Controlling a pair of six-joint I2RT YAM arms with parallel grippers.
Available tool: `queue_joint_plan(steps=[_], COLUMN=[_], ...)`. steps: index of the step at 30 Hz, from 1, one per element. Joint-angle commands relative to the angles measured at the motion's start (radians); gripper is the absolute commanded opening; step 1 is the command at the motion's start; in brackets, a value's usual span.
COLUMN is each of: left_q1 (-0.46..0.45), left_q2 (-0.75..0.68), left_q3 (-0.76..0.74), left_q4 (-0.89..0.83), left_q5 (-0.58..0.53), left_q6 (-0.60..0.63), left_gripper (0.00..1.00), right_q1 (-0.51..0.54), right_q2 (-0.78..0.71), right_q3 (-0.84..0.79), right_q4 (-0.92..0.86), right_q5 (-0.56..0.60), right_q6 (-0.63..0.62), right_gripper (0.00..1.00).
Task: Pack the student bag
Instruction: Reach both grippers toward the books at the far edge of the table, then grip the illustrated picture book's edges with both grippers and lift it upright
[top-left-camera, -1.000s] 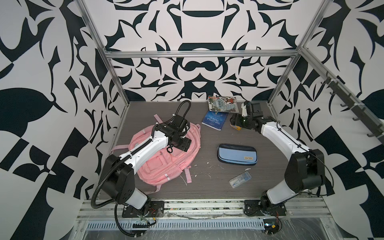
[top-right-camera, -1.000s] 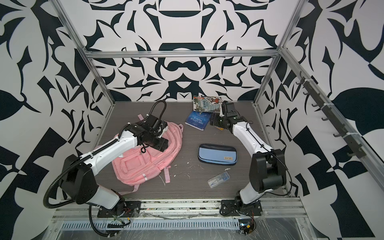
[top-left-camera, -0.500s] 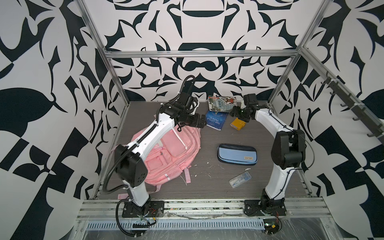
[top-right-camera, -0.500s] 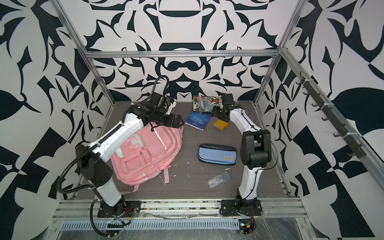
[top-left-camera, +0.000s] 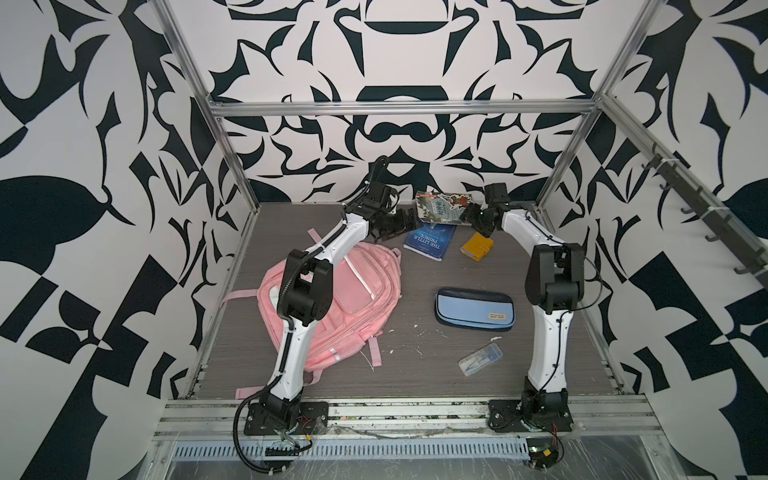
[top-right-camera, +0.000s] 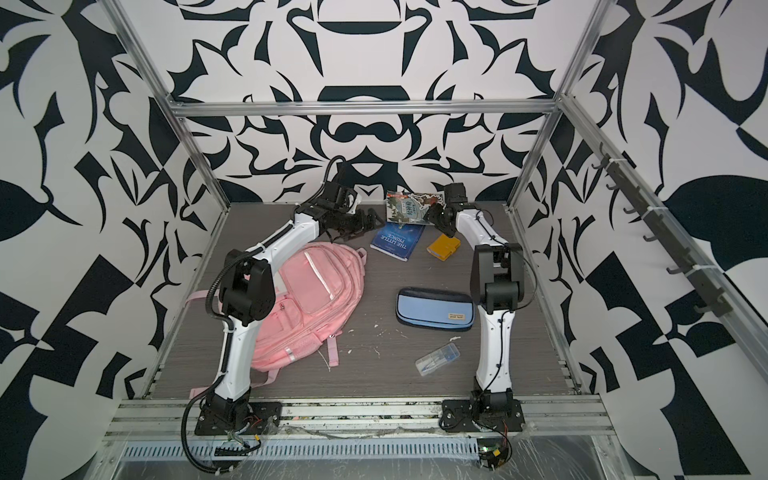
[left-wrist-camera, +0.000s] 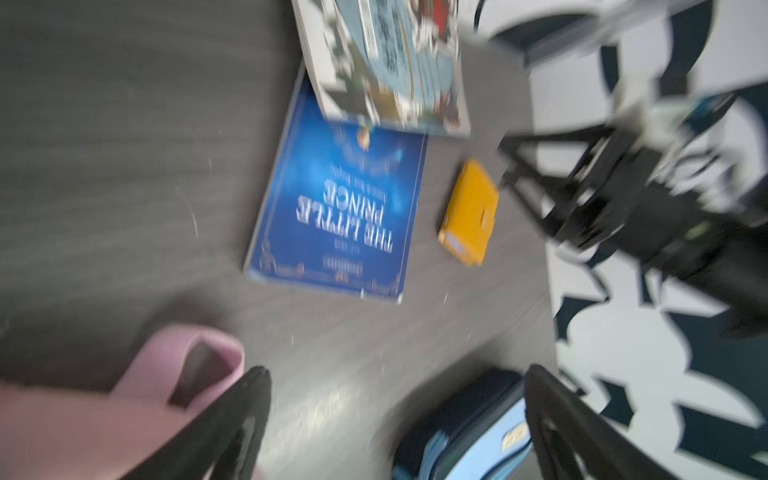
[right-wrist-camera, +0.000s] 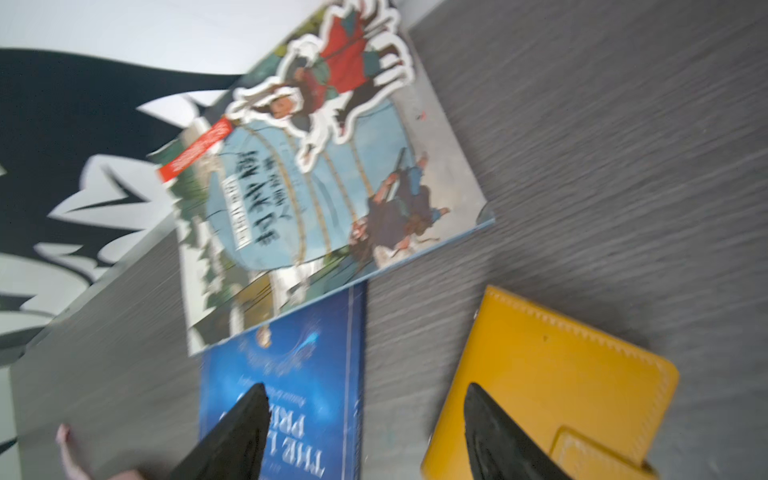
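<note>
Student bag (top-left-camera: 361, 291) partly behind left arm (top-left-camera: 305, 291)

B/w leaf-pattern walls (top-left-camera: 395, 62), alu frame (top-left-camera: 399, 109), grey woodgrain floor (top-left-camera: 415, 374), hook rail (top-left-camera: 706, 205) on rt wall.

The right gripper (right-wrist-camera: 365, 386), its two black fingers (right-wrist-camera: 232, 436) spread with nothing between them, hangs over the grey table (right-wrist-camera: 602, 145) above the gap between a blue book (right-wrist-camera: 291, 374), one end overlapped by an illustrated book (right-wrist-camera: 324, 187), and a yellow stitched wallet (right-wrist-camera: 561, 374).
</note>
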Motion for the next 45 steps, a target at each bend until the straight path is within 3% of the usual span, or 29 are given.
queue_joint_plan(steps=[1,6,11,15,19,23,28,35,45], left_q1=[0.016,0.009,0.003,0.003,-0.005,-0.008,-0.014,-0.042,-0.069], left_q2=[0.094,0.250,0.376,0.440,0.427,0.377,0.355,0.328,0.273], left_q3=[0.058,0.205,0.356,0.398,0.360,0.281,0.206,0.164,0.071], left_q4=[0.201,0.274,0.260,0.283,0.317,0.328,0.394,0.413,0.431], left_q5=[0.053,0.048,-0.015,-0.046,-0.039,-0.041,-0.034,-0.028,-0.042], left_q6=[-0.224,-0.366,-0.392,-0.425,-0.426,-0.399,-0.453,-0.468,-0.505], left_gripper=[0.92,0.89,0.88,0.88,0.88,0.88,0.88,0.87,0.86], right_q1=[-0.003,-0.003,-0.001,0.001,0.004,0.005,0.000,-0.027,-0.049], right_q2=[0.050,0.143,0.256,0.272,0.259,0.249,0.210,0.170,0.050], right_q3=[0.105,0.197,0.338,0.343,0.278,0.238,0.162,0.092,-0.162], right_q4=[0.064,0.089,-0.009,-0.068,-0.079,-0.096,-0.099,-0.084,-0.027], right_q5=[0.043,0.074,0.104,0.161,0.196,0.184,0.204,0.184,0.164], right_q6=[0.031,0.004,-0.011,0.009,0.027,0.037,0.030,0.029,-0.032], right_gripper=[0.75,0.75,0.73,0.65,0.53,0.47,0.28,0.21,0.17])
